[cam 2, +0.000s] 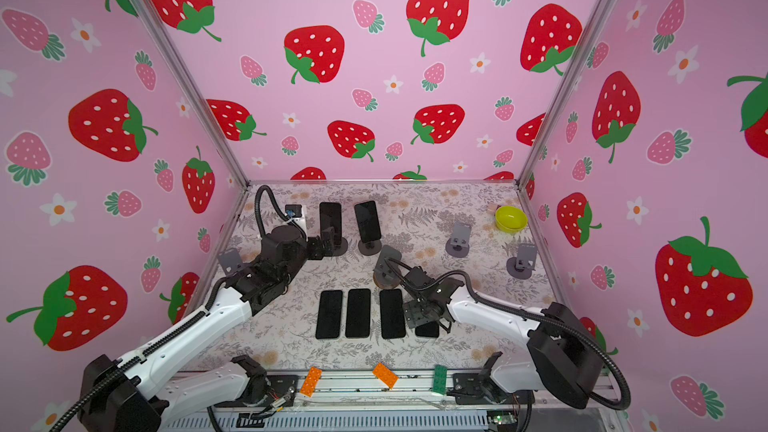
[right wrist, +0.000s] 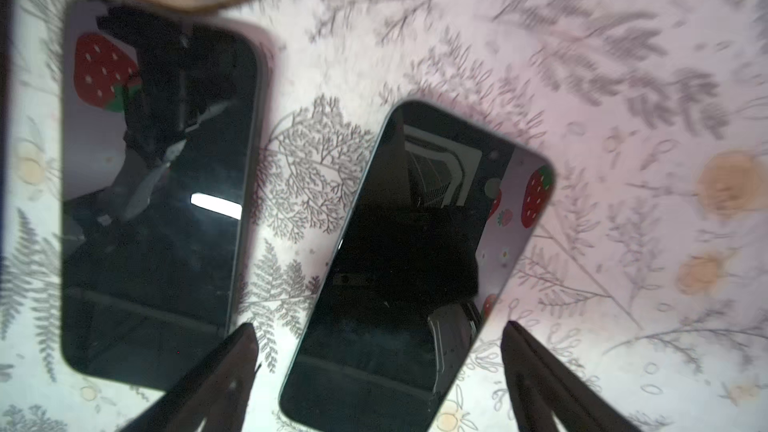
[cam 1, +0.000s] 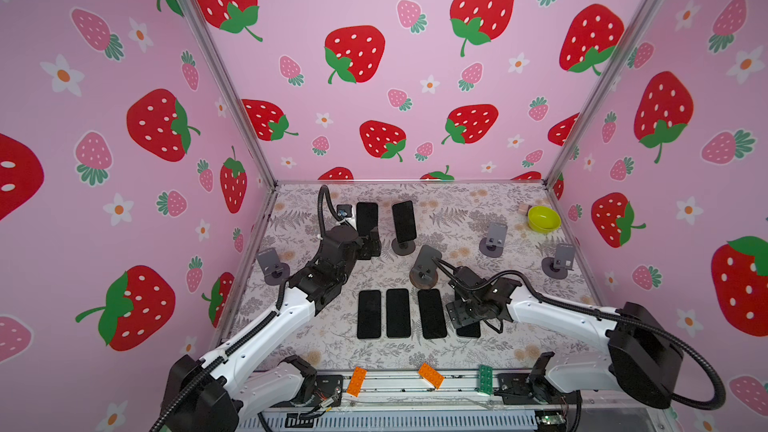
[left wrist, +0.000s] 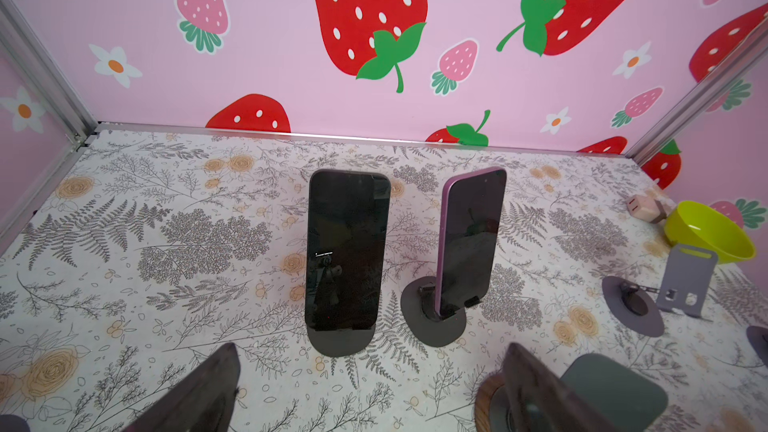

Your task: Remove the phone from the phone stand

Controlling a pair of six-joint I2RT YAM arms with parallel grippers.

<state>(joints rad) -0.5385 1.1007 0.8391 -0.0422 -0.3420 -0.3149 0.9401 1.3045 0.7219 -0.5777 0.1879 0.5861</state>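
Observation:
Two dark phones stand upright on phone stands at the back: one phone (left wrist: pixel 347 251) (cam 1: pixel 367 218) straight ahead of my left gripper (left wrist: pixel 365 388) (cam 1: pixel 370 245), and a purple-edged phone (left wrist: pixel 471 238) (cam 1: pixel 404 222) beside it. The left gripper is open and empty, well above the table and still some way back from the nearer phone. My right gripper (right wrist: pixel 380 371) (cam 1: pixel 463 322) hovers open over a phone lying flat (right wrist: pixel 415 263). Its fingers (right wrist: pixel 224 376) stand either side of that phone with gaps showing.
Three more phones (cam 1: pixel 398 312) lie flat in a row in mid-table. Empty grey stands sit at the left (cam 1: pixel 272 265), centre on a wooden disc (cam 1: pixel 424 270), and right (cam 1: pixel 492 238) (cam 1: pixel 559 261). A yellow-green bowl (cam 1: pixel 543 219) is back right. Toy bricks (cam 1: pixel 356 381) rest on the front rail.

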